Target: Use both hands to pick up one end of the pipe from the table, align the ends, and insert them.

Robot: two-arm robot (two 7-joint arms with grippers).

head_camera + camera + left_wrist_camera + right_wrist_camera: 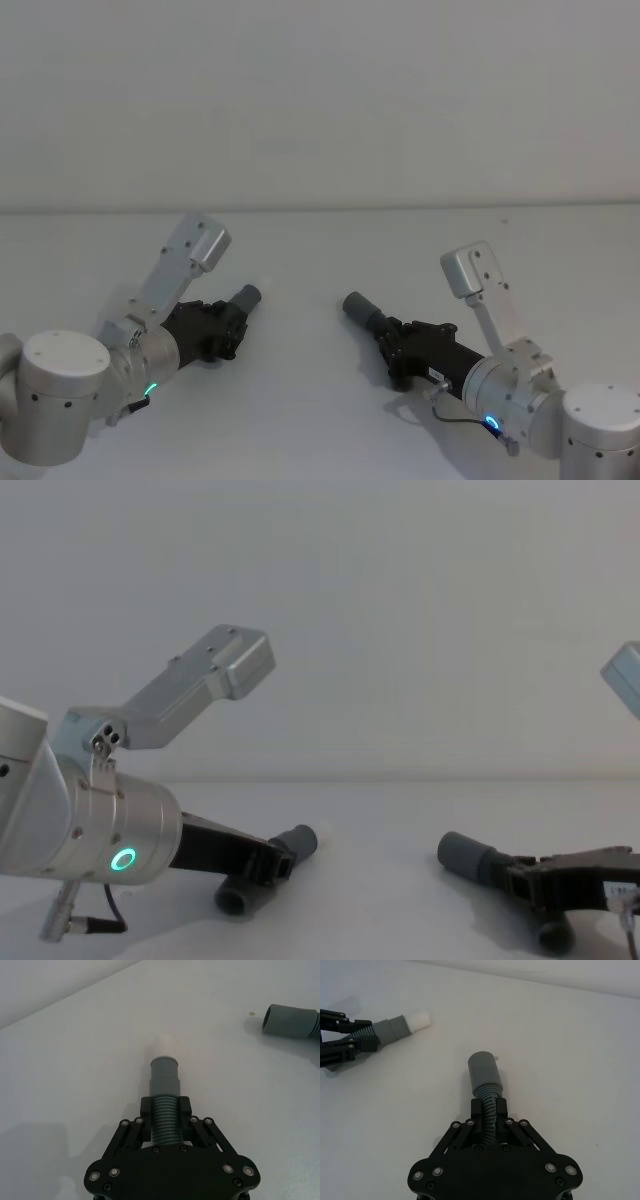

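Two pipe pieces are gripped, one per hand. The left hand [165,1110] is clamped on the ribbed middle of the plug piece [165,1080]. Its wrist view shows the white plug [166,1046] jutting from the grey cuff; from the head that plug is nearly lost against the white tabletop [300,410]. The right hand [487,1110] is closed on the ribs of the socket piece [485,1072], whose open mouth faces the left wrist camera. From the head, the two cuffs point roughly toward each other, well apart, with bare tabletop between them. The chest view adds each piece's rear end bending down below its hand, low over the tabletop and perhaps touching it.
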